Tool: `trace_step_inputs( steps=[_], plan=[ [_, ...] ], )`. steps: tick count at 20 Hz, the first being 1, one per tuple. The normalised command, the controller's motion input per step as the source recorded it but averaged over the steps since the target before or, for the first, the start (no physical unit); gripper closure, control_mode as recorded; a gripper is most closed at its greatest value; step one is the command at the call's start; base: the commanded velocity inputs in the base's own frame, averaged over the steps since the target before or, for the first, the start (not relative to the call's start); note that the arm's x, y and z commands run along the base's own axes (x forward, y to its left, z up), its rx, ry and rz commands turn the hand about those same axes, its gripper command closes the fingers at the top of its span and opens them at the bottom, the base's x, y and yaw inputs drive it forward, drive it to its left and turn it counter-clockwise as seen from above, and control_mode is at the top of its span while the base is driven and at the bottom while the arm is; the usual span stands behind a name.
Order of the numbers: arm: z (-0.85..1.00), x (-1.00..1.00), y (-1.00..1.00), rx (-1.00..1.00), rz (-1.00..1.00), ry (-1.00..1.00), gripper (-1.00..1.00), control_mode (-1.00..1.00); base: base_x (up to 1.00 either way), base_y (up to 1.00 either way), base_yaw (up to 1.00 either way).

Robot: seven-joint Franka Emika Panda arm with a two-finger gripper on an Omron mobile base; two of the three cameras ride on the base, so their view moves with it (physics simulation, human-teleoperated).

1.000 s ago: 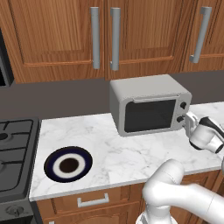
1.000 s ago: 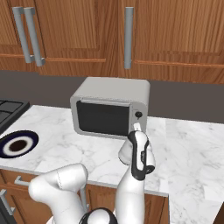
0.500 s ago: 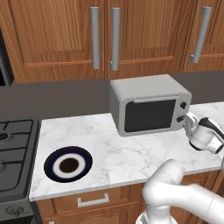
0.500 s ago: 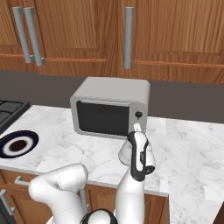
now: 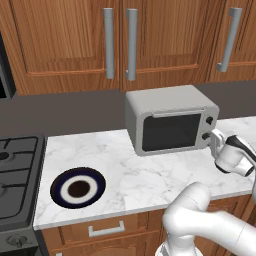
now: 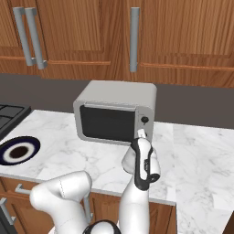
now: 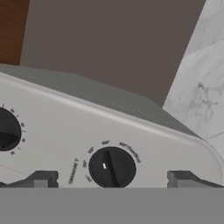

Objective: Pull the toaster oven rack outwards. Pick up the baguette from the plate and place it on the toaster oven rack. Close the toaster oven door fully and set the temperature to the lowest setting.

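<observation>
The toaster oven [image 5: 170,120] [image 6: 114,112] stands at the back of the marble counter. Its door [image 5: 172,131] [image 6: 107,123] is closed flat against the front. Rack and baguette are hidden. The plate [image 5: 56,186] [image 6: 4,156] lies bare near the counter's front left. My gripper [image 5: 215,140] [image 6: 140,135] [image 7: 111,179] sits right at the oven's control panel, open. In the hand view its fingertips [image 7: 41,179] flank the lower knob [image 7: 111,167] without touching it. A second knob [image 7: 6,131] [image 5: 210,120] [image 6: 145,119] shows beside it.
A black stove [image 5: 15,170] [image 6: 7,112] borders the counter on the left. Wooden cabinets with long metal handles [image 5: 131,42] [image 6: 134,39] hang above. Bare marble counter [image 6: 201,151] stretches to the right of the oven.
</observation>
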Motion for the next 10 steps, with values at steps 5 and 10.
trace_step_inputs(
  steps=[5, 10],
  plan=[
    [0.0, 0.0, 0.0, 0.0, 0.0, 0.0, -1.0, -1.0, 0.0, 0.0, 0.0],
    [0.0, 0.01, 0.0, 0.0, 0.0, 0.0, -1.0, -1.0, 0.0, 0.0, 0.0]
  ],
)
